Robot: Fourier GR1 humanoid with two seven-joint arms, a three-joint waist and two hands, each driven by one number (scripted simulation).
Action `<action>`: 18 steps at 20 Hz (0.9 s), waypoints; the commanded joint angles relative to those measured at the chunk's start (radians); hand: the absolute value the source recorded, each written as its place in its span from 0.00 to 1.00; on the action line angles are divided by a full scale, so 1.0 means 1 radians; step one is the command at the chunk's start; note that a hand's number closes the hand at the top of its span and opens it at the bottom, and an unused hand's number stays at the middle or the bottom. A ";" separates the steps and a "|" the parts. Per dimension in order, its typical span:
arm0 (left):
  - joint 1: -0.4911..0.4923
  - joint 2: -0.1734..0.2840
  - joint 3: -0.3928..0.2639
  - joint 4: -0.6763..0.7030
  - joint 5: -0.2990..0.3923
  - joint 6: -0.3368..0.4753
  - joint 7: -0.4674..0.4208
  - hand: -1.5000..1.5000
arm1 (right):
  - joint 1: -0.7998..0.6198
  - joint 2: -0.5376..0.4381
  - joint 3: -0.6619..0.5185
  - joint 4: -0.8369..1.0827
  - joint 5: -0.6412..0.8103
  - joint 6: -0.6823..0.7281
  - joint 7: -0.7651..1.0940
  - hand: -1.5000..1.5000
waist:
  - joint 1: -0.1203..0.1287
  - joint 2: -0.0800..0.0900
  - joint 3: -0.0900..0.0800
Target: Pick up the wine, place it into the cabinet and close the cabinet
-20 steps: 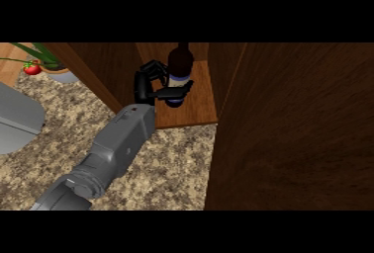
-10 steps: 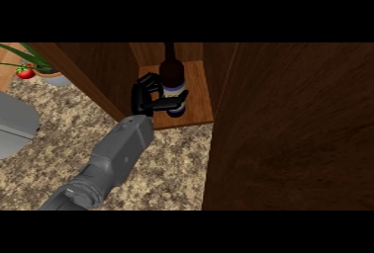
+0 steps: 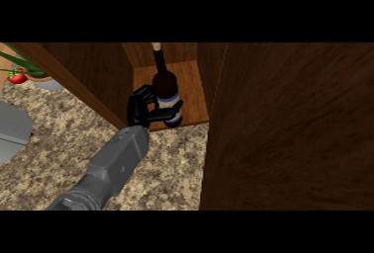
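Note:
A dark wine bottle [image 3: 165,84] with a blue-and-white label is held slightly tilted over the cabinet's wooden shelf [image 3: 193,94], near the shelf's front edge. My left hand [image 3: 139,109] is beside it on the left, fingers curled round the bottle's lower body and hiding part of the label. The grey forearm runs down to the lower left over the counter. The cabinet's door [image 3: 292,123] stands open and fills the right of the head view. My right hand shows nowhere.
The cabinet's left wall [image 3: 80,74] slants down beside the hand. A potted plant with a red fruit [image 3: 18,76] sits at the far left, with a grey object [image 3: 10,133] below it. Speckled counter [image 3: 171,168] lies in front of the shelf.
The hand and the bottle have moved lower in the view, towards the shelf's front edge, and the grip has stayed on the bottle. The open door takes up more of the right side.

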 commanded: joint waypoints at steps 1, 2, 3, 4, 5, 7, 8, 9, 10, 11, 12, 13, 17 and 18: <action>0.023 -0.003 -0.015 -0.004 0.020 0.017 -0.001 1.00 | 0.008 0.014 0.024 -0.007 -0.020 0.003 0.004 0.00 | -0.017 0.003 -0.002; 0.042 -0.003 -0.028 -0.002 0.016 0.004 -0.007 1.00 | 0.007 0.004 -0.007 -0.022 -0.032 0.006 -0.001 0.00 | -0.013 0.000 -0.001; 0.016 -0.003 -0.016 -0.014 0.034 0.040 -0.011 1.00 | -0.005 0.015 0.010 -0.002 -0.016 -0.001 -0.007 0.00 | -0.026 0.005 -0.002; 0.033 -0.003 -0.031 -0.007 0.030 0.042 -0.007 1.00 | -0.015 0.011 0.022 0.005 -0.031 0.009 0.007 0.00 | -0.023 0.003 -0.002; 0.021 -0.003 -0.044 0.002 0.018 0.046 0.002 1.00 | 0.006 0.011 0.016 -0.014 -0.011 0.003 -0.001 0.00 | -0.012 0.002 -0.001; 0.043 -0.003 -0.049 -0.018 0.036 0.057 -0.024 1.00 | 0.001 0.015 0.011 -0.014 -0.045 0.009 0.006 0.00 | -0.027 0.002 -0.001; 0.031 -0.003 -0.055 -0.025 0.039 0.057 -0.015 1.00 | -0.007 0.022 0.022 0.022 -0.006 0.000 -0.010 0.00 | -0.009 0.002 -0.002; 0.014 -0.003 -0.056 -0.022 0.042 0.068 -0.003 1.00 | 0.003 0.010 -0.011 -0.006 -0.046 0.009 -0.003 0.00 | -0.027 0.004 0.000; 0.031 -0.003 -0.062 -0.026 0.047 0.063 -0.008 1.00 | -0.024 0.015 -0.001 0.004 -0.048 0.007 -0.001 0.00 | -0.031 0.005 -0.002; 0.009 -0.003 -0.063 -0.027 0.048 0.081 -0.006 1.00 | -0.013 0.001 -0.024 -0.003 -0.046 0.011 -0.001 0.00 | -0.020 0.003 -0.001; 0.021 -0.003 -0.068 -0.026 0.049 0.073 -0.011 1.00 | 0.006 0.012 -0.013 -0.001 -0.060 0.021 -0.012 0.00 | -0.023 0.008 0.000; -0.003 -0.003 -0.069 -0.031 0.054 0.090 -0.001 1.00 | -0.044 0.008 -0.021 0.015 -0.045 -0.003 0.010 0.00 | -0.019 0.004 -0.002; -0.020 -0.003 -0.080 -0.049 0.076 0.108 0.019 1.00 | 0.024 0.013 -0.012 -0.003 -0.052 0.028 -0.022 0.00 | -0.035 0.007 0.000; -0.037 -0.003 -0.082 -0.042 0.074 0.123 0.021 1.00 | 0.001 0.026 -0.007 0.035 -0.041 0.016 -0.033 0.00 | -0.028 0.014 -0.001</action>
